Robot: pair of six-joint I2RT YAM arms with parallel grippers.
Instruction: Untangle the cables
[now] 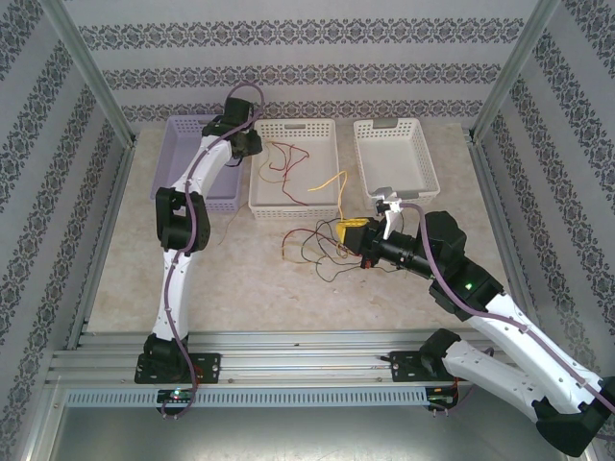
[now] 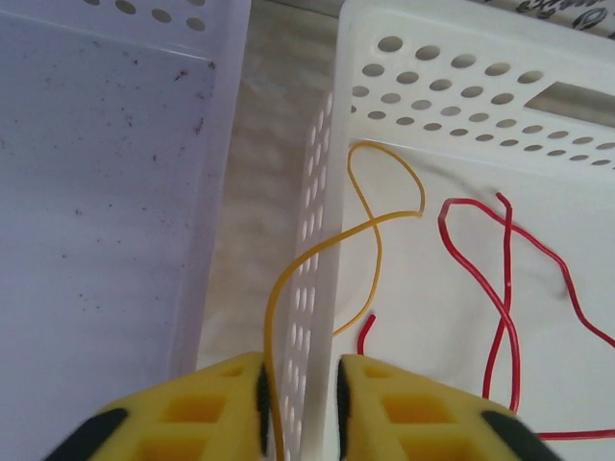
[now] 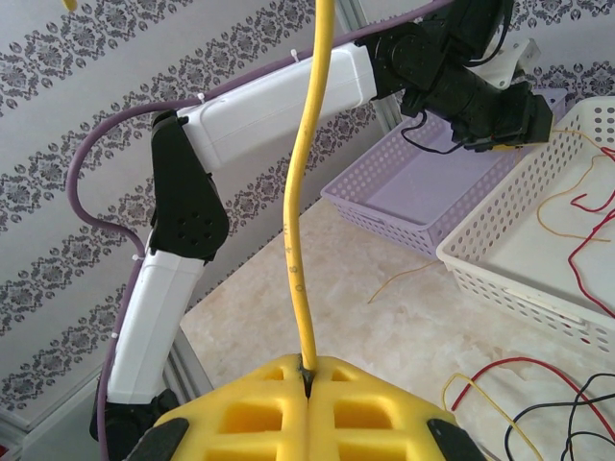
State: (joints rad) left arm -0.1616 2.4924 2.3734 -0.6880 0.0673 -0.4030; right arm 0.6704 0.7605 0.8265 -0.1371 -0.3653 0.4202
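Observation:
A loose tangle of red, black and yellow-tan cables lies on the table in front of the middle white basket. My right gripper is shut on a thicker yellow cable that rises from its fingers. More red and yellow-tan wires lie inside that basket. My left gripper is open, its jaws straddling the basket's left wall. A yellow-tan wire runs loosely between them, along the left pad, over the rim and into the basket beside a red wire.
A purple basket stands left of the middle one, and a second white basket stands at the back right. The left arm stretches across the table's left side. Aluminium rails edge the table.

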